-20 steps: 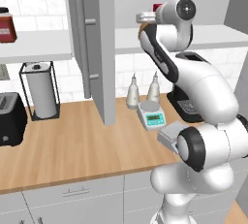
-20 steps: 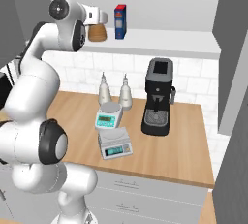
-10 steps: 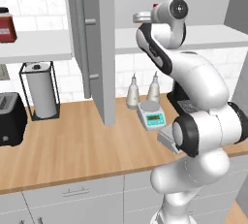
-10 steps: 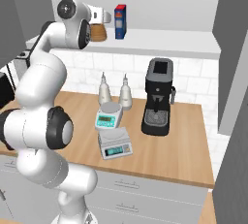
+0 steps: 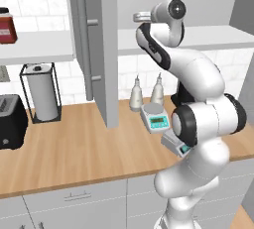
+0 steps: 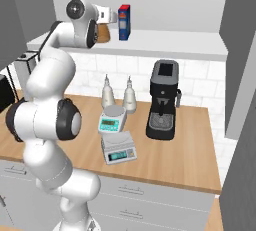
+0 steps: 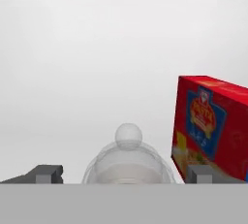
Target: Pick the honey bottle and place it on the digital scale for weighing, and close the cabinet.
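Amber honey bottle (image 6: 103, 32), red-and-blue box (image 6: 124, 23), grey cabinet (image 5: 96, 49).

The wooden countertop (image 5: 74, 148) is looked down on from behind the arm's left in the left base view and from behind its right (image 6: 190, 145) in the right base view. Shared by both are the two white slim-necked bottles (image 5: 147, 91) (image 6: 118, 94) and the white scale with round plate (image 5: 155, 116) (image 6: 113, 120). The hand view is held very close along the shelf, facing the pale back wall, beside the red-and-blue box (image 7: 212, 127) (image 6: 124, 22).

Kitchen: wooden surface (image 6: 190, 147) over grey drawers, white tile backsplash, coffee machine (image 6: 163, 100) at 3 o'clock, toaster (image 5: 11, 121) and paper towel roll (image 5: 41, 94) at 9 o'clock, wall cabinet (image 5: 96, 44) above.
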